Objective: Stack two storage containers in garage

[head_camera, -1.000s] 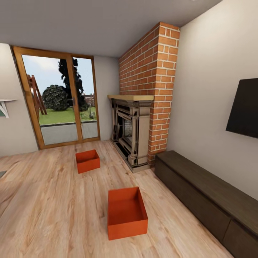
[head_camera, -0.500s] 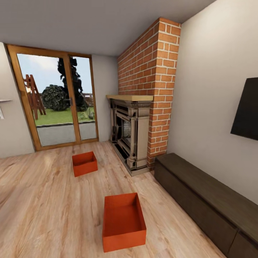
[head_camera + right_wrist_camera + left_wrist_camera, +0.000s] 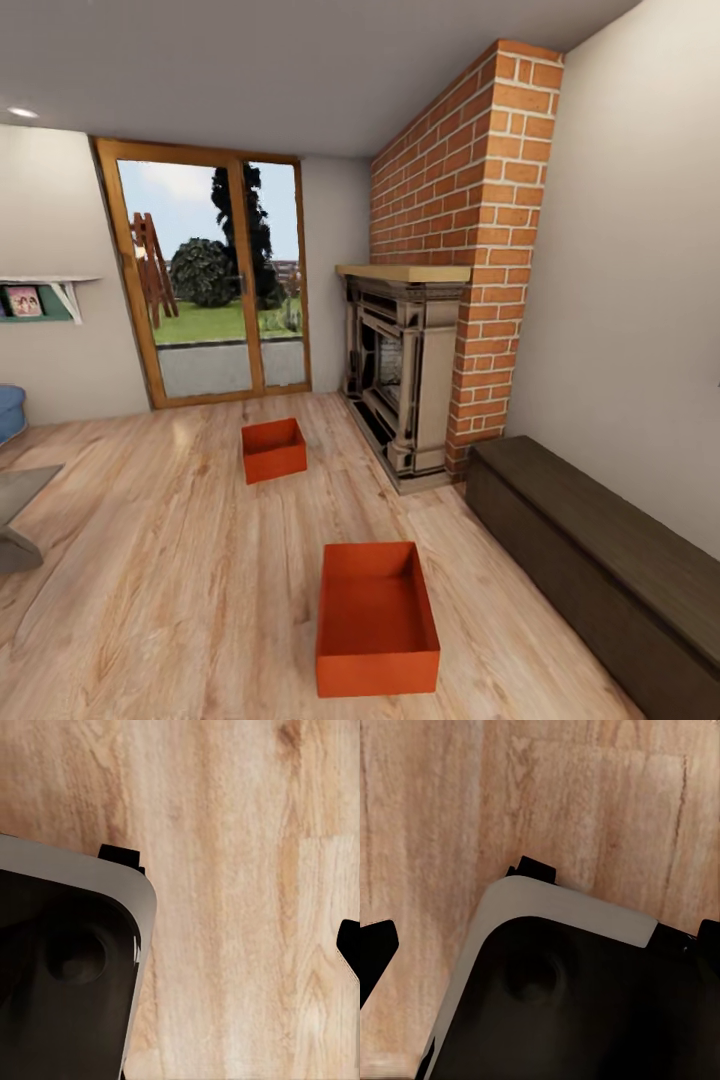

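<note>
On the wood floor (image 3: 150, 560), the far storage container (image 3: 273, 449) lies at 11 o'clock before the glass doors (image 3: 215, 275), the near storage container (image 3: 376, 617) at 12 o'clock beside the dark chest (image 3: 600, 560); both hands' state I cannot tell

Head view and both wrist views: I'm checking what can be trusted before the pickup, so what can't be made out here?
- Far container: its inside base, hidden by its own front wall, head view.
- Dark brown chest: its near end, cut off by the picture's edge, head view.
- Shelf picture: too small to read.
- Both wrist views: whether the grippers are open or shut; dark fingertips sit at the edges over the wood-plank flooring.
</note>
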Robot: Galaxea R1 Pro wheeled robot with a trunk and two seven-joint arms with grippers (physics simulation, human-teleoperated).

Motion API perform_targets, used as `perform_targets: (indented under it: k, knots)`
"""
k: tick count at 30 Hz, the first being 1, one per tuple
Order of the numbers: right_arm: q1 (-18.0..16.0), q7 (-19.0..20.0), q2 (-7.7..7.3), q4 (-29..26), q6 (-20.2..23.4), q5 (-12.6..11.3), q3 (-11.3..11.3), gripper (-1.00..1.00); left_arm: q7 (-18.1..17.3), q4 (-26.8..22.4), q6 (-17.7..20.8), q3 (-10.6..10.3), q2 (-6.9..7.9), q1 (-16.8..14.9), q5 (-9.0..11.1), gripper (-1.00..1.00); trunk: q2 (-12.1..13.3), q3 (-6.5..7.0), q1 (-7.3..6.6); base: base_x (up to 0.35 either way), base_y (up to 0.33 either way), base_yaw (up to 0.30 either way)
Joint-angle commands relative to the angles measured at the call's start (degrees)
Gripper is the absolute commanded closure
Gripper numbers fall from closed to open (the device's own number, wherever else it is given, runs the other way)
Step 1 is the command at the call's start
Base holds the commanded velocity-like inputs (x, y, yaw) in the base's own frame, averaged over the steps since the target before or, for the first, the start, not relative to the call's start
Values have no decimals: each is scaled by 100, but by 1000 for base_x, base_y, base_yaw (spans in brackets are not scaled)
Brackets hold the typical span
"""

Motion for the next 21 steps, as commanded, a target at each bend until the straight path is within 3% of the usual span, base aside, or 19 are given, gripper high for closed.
perform_targets:
  k: [1,15,21]
  knots:
    - [-4,-24,0,8,-16,31,24,-100,5,-11,28,24,-1,-1,11,-100,-4,-6,0,0,0,246]
    - [-4,-24,1,4,-21,23,18,-100,5,-9,28,11,-3,-1,-3,-100,-4,-6,0,3,0,26]
    - [-4,-24,0,8,-24,22,15,-100,5,-10,28,6,-1,-1,-15,-100,-4,-6,0,243,0,0]
